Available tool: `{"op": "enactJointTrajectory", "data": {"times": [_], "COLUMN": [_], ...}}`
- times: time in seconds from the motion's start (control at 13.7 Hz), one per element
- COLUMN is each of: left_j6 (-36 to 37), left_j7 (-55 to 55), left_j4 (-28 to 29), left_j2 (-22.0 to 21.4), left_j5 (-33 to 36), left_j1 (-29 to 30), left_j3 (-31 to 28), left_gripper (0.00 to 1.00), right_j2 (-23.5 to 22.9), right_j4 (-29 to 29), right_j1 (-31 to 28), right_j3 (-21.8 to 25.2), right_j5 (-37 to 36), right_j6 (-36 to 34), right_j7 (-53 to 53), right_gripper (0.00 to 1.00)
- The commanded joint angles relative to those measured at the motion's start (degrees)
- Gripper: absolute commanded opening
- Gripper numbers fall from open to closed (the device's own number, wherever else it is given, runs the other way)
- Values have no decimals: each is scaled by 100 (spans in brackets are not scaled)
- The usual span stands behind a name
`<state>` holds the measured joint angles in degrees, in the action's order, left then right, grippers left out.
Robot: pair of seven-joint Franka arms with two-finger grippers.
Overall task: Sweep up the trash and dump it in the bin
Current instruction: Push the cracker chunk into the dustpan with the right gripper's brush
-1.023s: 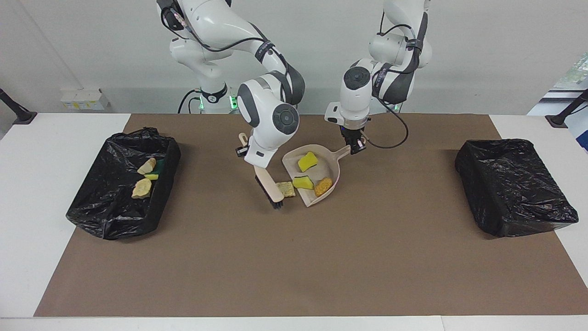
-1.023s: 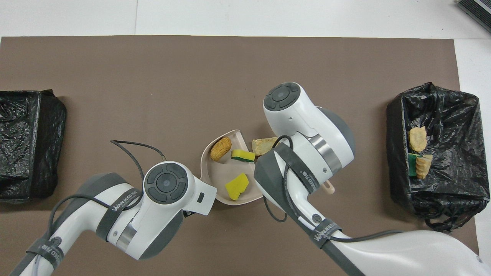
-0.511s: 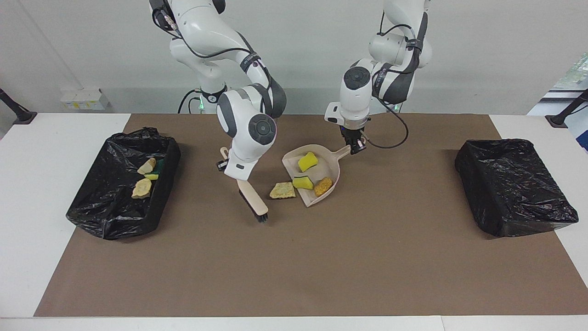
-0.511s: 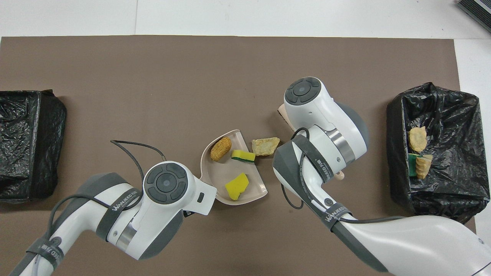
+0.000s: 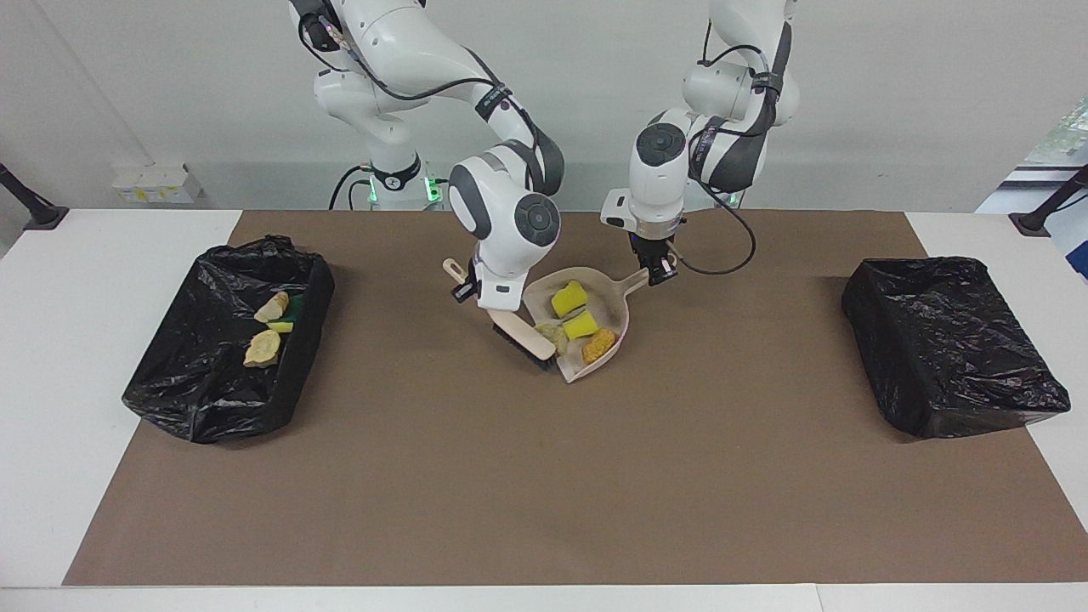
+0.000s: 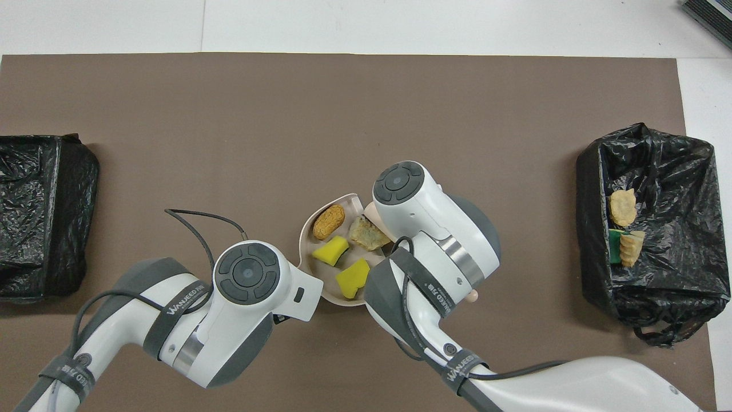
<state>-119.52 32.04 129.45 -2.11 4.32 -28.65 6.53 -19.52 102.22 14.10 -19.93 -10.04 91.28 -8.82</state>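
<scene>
The beige dustpan (image 5: pixel 576 365) (image 6: pixel 329 289) lies on the brown mat near the middle, and my left gripper (image 5: pixel 659 272) is shut on its handle. Four pieces of trash sit in it: two yellow sponge chunks (image 5: pixel 568 297) (image 6: pixel 353 277), an orange-brown piece (image 5: pixel 598 344) (image 6: pixel 329 221) and a pale beige lump (image 5: pixel 554 336) (image 6: pixel 369 233). My right gripper (image 5: pixel 473 289) is shut on the beige brush (image 5: pixel 523 334), whose bristles touch the pan's open mouth right beside the lump. From overhead both grippers are hidden under their wrists.
A black-lined bin (image 5: pixel 212 382) (image 6: pixel 675 274) at the right arm's end of the table holds several scraps (image 5: pixel 263 347) (image 6: pixel 622 207). A second black-lined bin (image 5: pixel 952 348) (image 6: pixel 40 217) stands at the left arm's end.
The right gripper drew the brush back toward its own end of the table, then swept in, pushing the beige lump off the mat into the dustpan and nudging one sponge deeper. The left arm stayed put.
</scene>
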Motion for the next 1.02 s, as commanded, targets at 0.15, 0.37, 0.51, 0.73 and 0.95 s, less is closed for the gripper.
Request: {"op": "enactJointTrajectory", "data": {"times": [0.15,0.37,0.51,0.73,0.95], "left_j6": [-116,-221,-265,-283,-327], "left_j7": [48,319,599,997,1224], "left_j4": [80,80,89,106,106], "left_j2": [-26,-8,0,-52,-105], "left_j5": [78,87,78,87,78], "left_j1": [96,271,324,438,518], "left_j3": [33,33,33,33,33], "left_gripper": [0,0,0,0,0], "right_j2": [467,528,616,625,782], "right_j4": [430,360,255,105,79], "right_j1": [347,261,-133,-600,-960], "right_j3": [-20,6,15,24,68], "right_j5": [1003,987,908,864,671], "right_j6": [145,13,-127,-163,-294], "right_j7": [90,30,-6,-234,-217], "right_gripper": [0,0,0,0,0]}}
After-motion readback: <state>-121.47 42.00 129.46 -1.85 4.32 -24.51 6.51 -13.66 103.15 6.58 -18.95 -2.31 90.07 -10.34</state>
